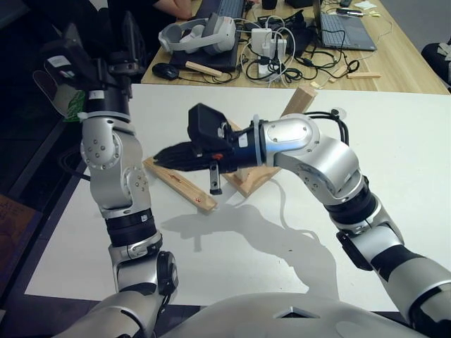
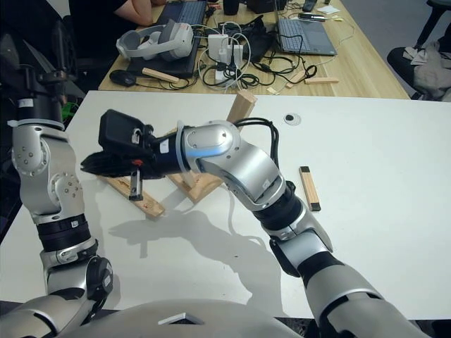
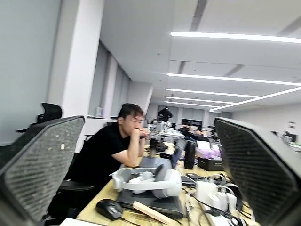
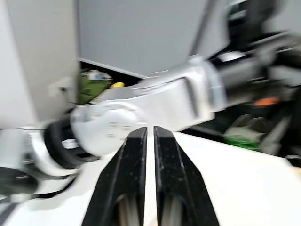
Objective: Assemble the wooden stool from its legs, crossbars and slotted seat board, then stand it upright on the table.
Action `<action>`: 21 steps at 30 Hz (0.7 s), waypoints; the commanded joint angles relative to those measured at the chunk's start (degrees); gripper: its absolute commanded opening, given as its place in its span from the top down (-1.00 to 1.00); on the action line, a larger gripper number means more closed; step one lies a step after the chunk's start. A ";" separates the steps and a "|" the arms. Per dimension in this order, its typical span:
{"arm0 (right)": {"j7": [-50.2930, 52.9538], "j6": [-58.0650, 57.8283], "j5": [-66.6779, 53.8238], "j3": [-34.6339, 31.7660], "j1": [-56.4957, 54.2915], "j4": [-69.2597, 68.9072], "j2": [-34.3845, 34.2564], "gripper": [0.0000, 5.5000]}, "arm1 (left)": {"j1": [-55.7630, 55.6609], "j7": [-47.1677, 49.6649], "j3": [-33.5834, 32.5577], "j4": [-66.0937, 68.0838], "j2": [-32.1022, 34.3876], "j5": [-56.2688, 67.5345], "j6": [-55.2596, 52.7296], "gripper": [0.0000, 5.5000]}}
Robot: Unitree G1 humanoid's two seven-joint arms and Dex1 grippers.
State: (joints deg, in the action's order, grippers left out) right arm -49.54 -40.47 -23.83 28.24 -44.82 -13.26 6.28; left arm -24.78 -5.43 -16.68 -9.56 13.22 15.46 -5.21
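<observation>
Right end effector (image 1: 163,156) sits left of centre in the head views, with its arm stretched across the white table (image 1: 394,162) from the lower right. Its two black fingers (image 4: 136,179) are pressed together with only a hairline gap, and nothing shows between them. The tips lie over the upper end of a long wooden bar (image 1: 184,189), which rests flat on the table and slants toward the lower centre. Whether the tips touch the bar cannot be told.

Just right of that bar, partly hidden under the arm, is a joined wooden frame (image 1: 252,179) lying on the table. One leg (image 1: 301,101) rises from it toward the upper centre of the frame. A short wooden piece (image 2: 308,188) with a dark edge lies by itself right of centre, well apart from the frame.

Left end effector (image 3: 148,141) is held high at the upper left, away from the wood. Its mesh-faced fingers (image 3: 42,165) are spread wide and hold nothing.

Along the top of the frame, a far table (image 1: 409,70) carries a white headset (image 1: 197,34), a mouse (image 1: 165,70), a laptop (image 1: 345,32) and a tangle of cables.
</observation>
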 commanded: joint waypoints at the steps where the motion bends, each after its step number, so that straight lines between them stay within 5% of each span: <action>1: 2.29 -1.32 2.81 2.90 0.82 0.49 0.15 0.91 | 0.66 -0.16 0.67 0.11 -0.45 0.07 0.23 -0.85; 11: 10.12 -0.84 14.62 3.12 6.80 -2.19 9.63 0.91 | 1.55 -1.62 1.29 0.59 -0.10 0.57 0.05 -0.85; 21: 31.03 10.81 25.11 -13.18 18.42 10.06 12.09 0.91 | 3.23 -2.85 1.45 1.48 0.37 0.10 0.53 -0.85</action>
State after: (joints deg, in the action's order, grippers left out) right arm -21.70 -30.60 0.39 18.49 -27.66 -5.52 18.89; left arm -21.87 -8.01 -15.45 -8.74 13.01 15.85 -4.93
